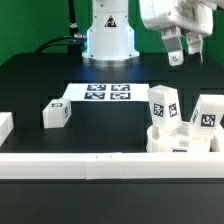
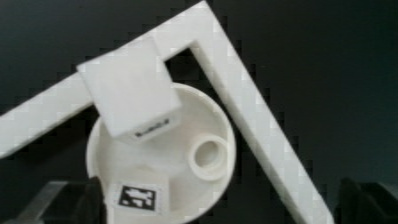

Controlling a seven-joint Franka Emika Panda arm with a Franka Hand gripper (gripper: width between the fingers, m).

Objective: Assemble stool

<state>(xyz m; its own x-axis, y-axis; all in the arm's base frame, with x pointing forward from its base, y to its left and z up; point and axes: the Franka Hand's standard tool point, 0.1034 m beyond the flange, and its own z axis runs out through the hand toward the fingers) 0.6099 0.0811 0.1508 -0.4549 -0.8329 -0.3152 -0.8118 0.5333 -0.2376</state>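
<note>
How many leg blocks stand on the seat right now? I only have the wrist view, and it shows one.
Observer: Two. By the exterior view's sides, the left leg block and the right leg block both stand on the seat, the right one at a tilt.
Operator: Any leg off the seat?
Observer: Yes, a loose leg block lies on the table, at the exterior view's left of the marker board.
Operator: Is the gripper carrying anything?
Observer: No, the gripper hangs open and empty above the seat.
</note>
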